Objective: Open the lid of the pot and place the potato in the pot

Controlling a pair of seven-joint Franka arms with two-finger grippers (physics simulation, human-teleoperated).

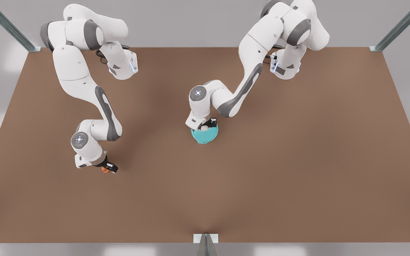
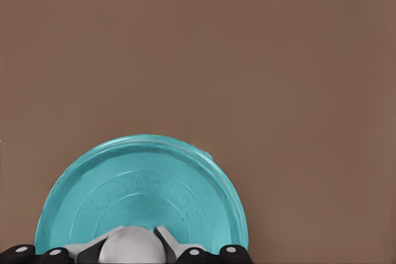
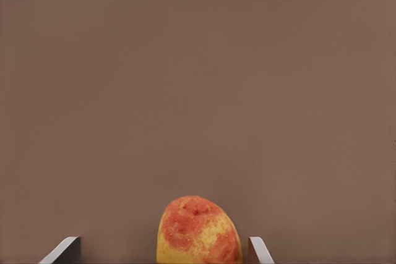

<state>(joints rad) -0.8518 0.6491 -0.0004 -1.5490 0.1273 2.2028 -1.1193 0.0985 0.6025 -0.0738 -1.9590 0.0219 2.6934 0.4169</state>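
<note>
We see the left gripper closed on the pot lid's knob at mid-table. The right gripper, fingers apart, straddles the potato without touching it, well clear of the table's edges.

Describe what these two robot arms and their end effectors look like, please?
Both arms are glossy white, built of rounded segments with dark grey bands at the joints and black cables near the bases. Each wrist carries a grey round cap with small lit dots. The left end effector and the right end effector are black, and the right one's fingers have pale flat tips.
</note>
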